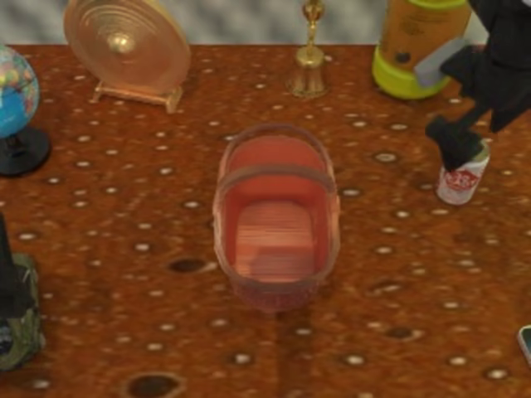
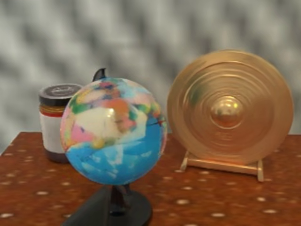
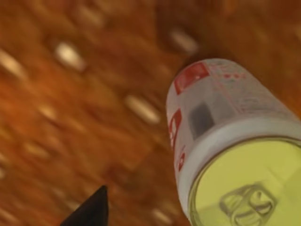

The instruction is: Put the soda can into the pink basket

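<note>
The soda can, white with red lettering, stands upright on the right side of the table. Its pale yellow-green top fills the corner of the right wrist view. My right gripper hangs directly over the can, open. One dark fingertip shows beside the can, with bare table between them. The pink basket, oval with an arched handle, sits empty at the table's centre, well to the left of the can. My left arm is parked at the left edge.
A large orange bottle with a lime-green base stands just behind the can. A brass bell, a gold disc on a stand and a globe line the back. A dark-lidded jar stands behind the globe.
</note>
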